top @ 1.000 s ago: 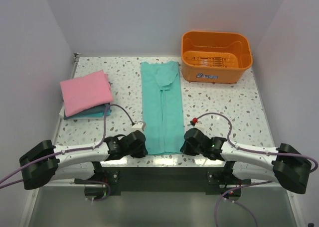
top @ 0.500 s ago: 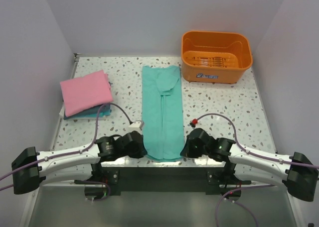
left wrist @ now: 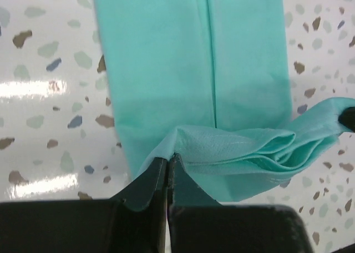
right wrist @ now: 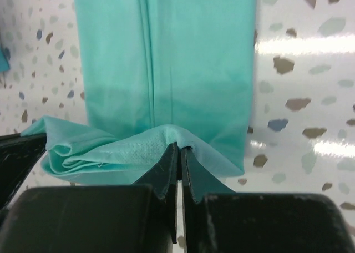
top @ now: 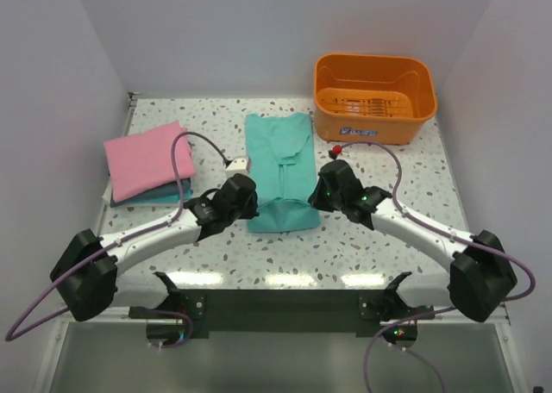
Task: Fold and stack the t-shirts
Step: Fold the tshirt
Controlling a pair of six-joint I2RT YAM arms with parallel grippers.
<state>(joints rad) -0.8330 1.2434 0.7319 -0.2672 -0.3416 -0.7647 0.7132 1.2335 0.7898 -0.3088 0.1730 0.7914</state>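
Note:
The teal-green t-shirt lies in a long folded strip in the middle of the table. Its near end is lifted and carried back over the strip. My left gripper is shut on the left corner of that end, seen in the left wrist view. My right gripper is shut on the right corner, seen in the right wrist view. The raised hem sags between the two grippers. The folded pink t-shirt lies on the darker blue-teal t-shirt at the left.
An orange plastic basket stands at the back right. White walls close in the table on the left, back and right. Purple cables loop over both arms.
Both grippers have moved from the table's near edge towards the middle, carrying the near end of the teal-green t-shirt up and over the rest of it. The visible strip is shorter.

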